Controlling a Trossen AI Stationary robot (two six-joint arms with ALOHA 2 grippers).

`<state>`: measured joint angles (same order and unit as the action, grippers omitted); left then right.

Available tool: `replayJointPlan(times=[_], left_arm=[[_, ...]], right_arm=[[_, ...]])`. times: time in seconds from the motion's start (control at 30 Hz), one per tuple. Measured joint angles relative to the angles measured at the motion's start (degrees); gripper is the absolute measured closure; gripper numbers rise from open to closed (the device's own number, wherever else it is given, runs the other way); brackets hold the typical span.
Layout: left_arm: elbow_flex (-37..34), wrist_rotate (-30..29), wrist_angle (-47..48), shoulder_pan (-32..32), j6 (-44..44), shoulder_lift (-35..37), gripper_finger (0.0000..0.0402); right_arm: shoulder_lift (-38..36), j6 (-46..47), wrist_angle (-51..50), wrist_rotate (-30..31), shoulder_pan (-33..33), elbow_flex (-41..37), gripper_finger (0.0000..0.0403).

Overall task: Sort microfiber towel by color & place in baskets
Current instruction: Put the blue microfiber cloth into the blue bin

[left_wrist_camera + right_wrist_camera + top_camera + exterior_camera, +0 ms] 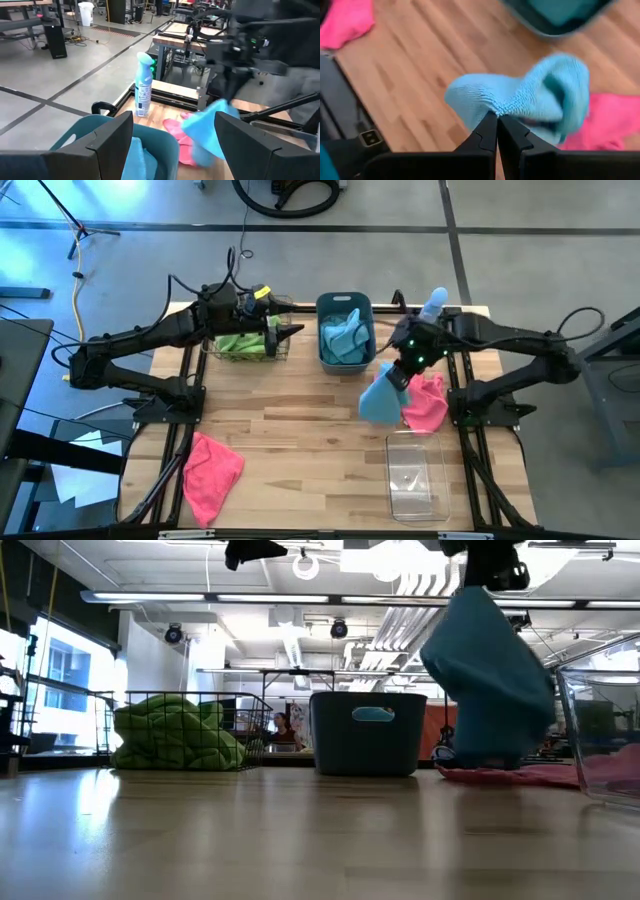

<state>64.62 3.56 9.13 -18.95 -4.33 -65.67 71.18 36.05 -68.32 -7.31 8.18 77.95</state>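
Right gripper (pixel 497 120) is clamped on a light blue towel (pixel 380 400), lifted clear of the table (pixel 300 430) beside the blue tub (pixel 345 305), above a pink towel (pixel 428 405). Left gripper (pixel 290 332) has its jaws apart over the wire basket (pixel 255 725) of green towels (pixel 175 735). Another pink towel (pixel 210 470) lies near the front left. Clear bin (pixel 415 475) sits front right. Spray bottle (pixel 144 85) label unreadable.

2 pink towels (pixel 212 463), 3 baskets (pixel 346 330), 1 spray btl (pixel 433 304)
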Motion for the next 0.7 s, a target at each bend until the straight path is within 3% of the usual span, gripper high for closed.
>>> replayJointPlan(times=[0.3, 0.7], left_arm=[[0.0, 0.0, 0.0, -1.0, 0.1, 0.0, 0.0135], [0.0, 0.4, 0.0, -1.0, 0.1, 0.0, 0.0135]], right_arm=[[6.8, 3.0, 14.1, -0.6, -8.3, 0.0, 0.0403], [14.1, 1.0, 14.1, -1.9, -12.1, -0.1, 0.0403]])
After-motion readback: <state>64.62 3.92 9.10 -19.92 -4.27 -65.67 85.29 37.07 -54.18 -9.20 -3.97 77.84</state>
